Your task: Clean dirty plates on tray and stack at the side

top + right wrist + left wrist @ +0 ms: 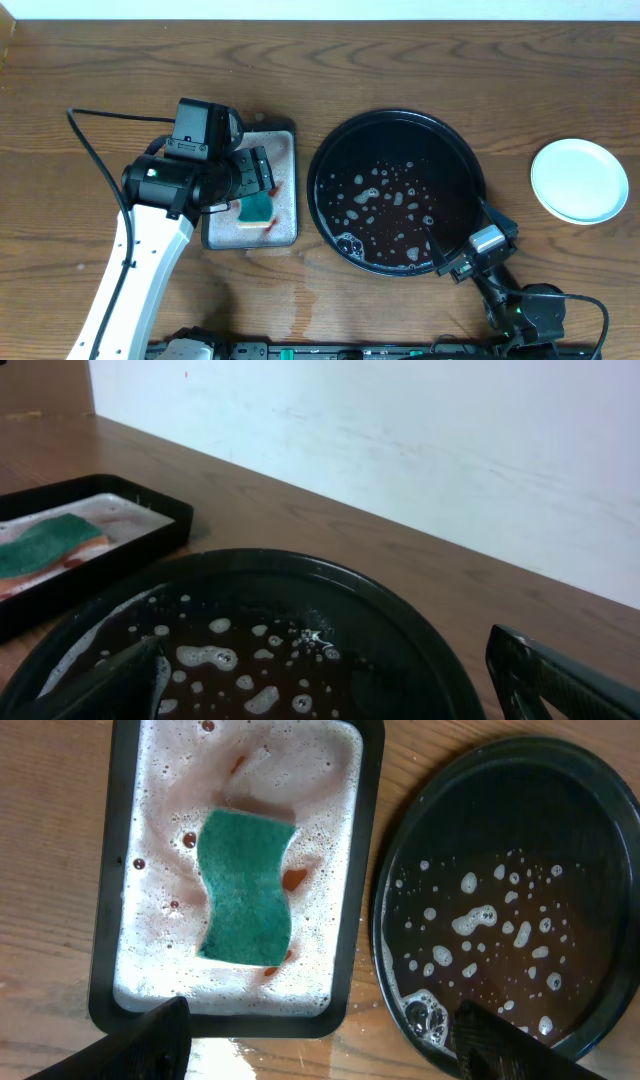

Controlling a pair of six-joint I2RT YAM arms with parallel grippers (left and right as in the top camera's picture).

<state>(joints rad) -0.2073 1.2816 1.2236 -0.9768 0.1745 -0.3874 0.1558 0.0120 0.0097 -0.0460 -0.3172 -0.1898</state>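
Observation:
The round black tray point(322, 150) holds only dark water dotted with foam; no plate lies on it. A pale mint-white plate point(579, 180) rests on the bare wood at the far right, and whether others lie under it is hidden. My left gripper point(262, 172) hangs open over the small rectangular tray, nothing between its fingers point(150, 1035). My right gripper point(462, 235) stands open at the round tray's near-right rim point(400, 610), also empty, one finger point(540, 670) outside the rim.
A small rectangular black tray point(290, 135) of soapy red-stained water sits left of the round tray, with a green sponge point(245, 888) lying in it. The wood between and in front of the trays is wet point(300, 300). A black cable point(90, 150) runs across the left.

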